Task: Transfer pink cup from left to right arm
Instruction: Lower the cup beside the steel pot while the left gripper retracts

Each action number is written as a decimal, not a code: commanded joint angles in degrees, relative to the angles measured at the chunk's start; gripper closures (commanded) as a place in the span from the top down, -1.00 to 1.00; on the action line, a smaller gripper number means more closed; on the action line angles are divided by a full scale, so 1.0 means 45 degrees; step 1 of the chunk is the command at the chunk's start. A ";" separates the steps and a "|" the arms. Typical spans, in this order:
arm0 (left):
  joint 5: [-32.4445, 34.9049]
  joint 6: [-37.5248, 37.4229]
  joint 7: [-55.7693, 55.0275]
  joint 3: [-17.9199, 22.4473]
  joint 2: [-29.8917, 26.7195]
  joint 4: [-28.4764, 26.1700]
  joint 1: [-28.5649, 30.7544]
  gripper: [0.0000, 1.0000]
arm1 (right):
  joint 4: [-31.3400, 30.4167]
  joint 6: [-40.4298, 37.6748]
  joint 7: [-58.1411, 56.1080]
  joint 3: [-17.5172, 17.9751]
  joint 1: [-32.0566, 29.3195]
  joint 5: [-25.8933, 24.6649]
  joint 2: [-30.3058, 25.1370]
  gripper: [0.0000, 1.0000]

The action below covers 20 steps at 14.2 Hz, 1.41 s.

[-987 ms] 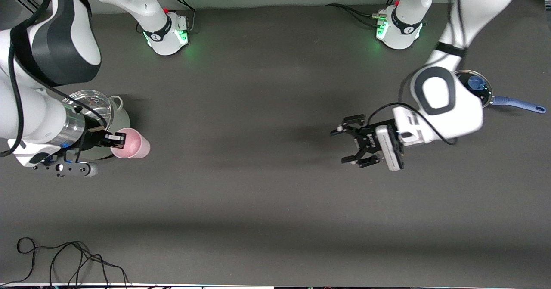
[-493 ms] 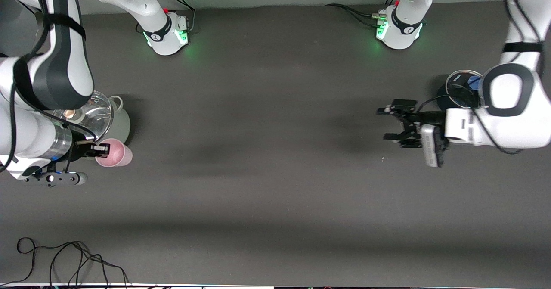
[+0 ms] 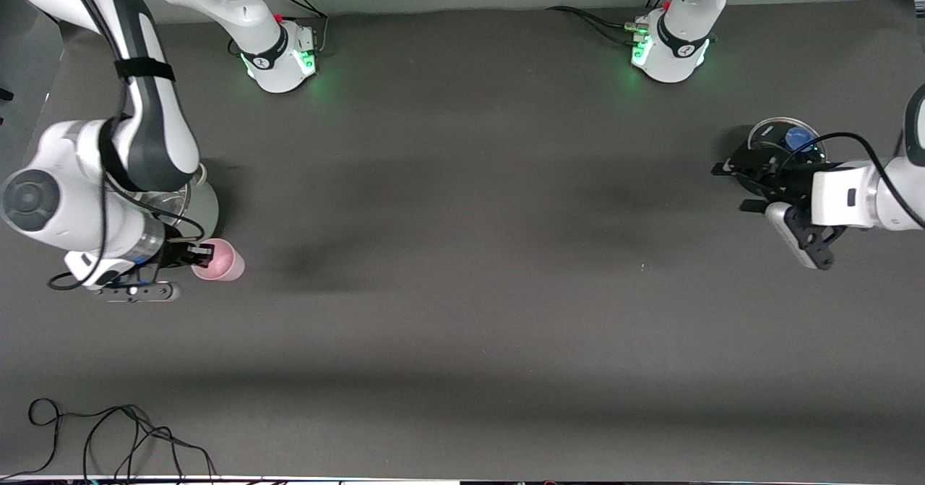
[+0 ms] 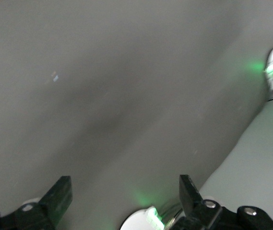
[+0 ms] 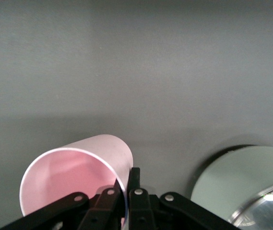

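Two white robot arms work over a dark grey table point(image 3: 462, 290). The right gripper point(image 3: 195, 255), at the right arm's end of the table, is clamped on the rim of the pink cup point(image 3: 220, 261), one finger inside the cup's mouth. The cup is tilted, and whether it touches the table is hard to tell. Just beside it stands a pale green pot point(image 3: 202, 207) with a glass lid. The left gripper point(image 3: 748, 187) hangs empty, fingers spread wide, over a small blue-handled pan point(image 3: 791, 142) at the left arm's end.
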 commanded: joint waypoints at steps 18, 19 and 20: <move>0.3562 0.2286 -0.6430 0.0065 -0.4274 -0.2672 0.0769 0.99 | -0.4481 0.5562 -0.0166 -0.0221 0.0290 -0.0027 -0.0507 0.13; 0.3523 0.2288 -0.6391 0.0065 -0.4235 -0.2635 0.0789 0.99 | -0.4422 0.5309 -0.0185 -0.0221 0.0232 -0.0046 -0.0722 0.15; 0.3523 0.2211 -0.6275 0.0065 -0.4215 -0.2538 0.0789 0.99 | -0.4364 0.5016 -0.0185 -0.0318 0.0232 -0.0047 -0.1014 0.21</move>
